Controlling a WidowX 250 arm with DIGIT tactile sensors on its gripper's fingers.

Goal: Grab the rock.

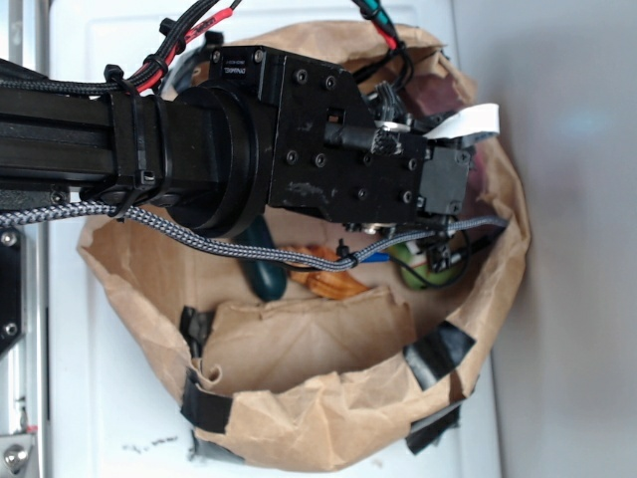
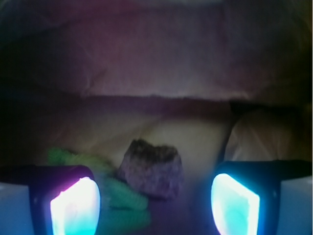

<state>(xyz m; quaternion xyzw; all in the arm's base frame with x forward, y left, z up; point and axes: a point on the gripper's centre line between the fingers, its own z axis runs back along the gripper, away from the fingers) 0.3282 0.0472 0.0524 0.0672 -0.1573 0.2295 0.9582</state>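
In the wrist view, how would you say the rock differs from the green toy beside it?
The rock is dull brown-grey, the green toy bright green. The rock looks jagged and blocky, the toy soft and ribbed. The rock lies between the open jaws, the toy towards the left one. Both rest on the bag's paper floor.

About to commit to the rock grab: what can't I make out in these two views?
- Exterior: the rock is hidden under the arm; the fingertips too.
- Wrist: fingertips cut off by the bottom edge.
- Wrist: green plush toy blurred; contact with the rock unclear.

paper bag (image 1: 328, 418) taped | teal oval (image 1: 265, 274) | orange shell (image 1: 333, 284) | green plush (image 2: 120, 198)
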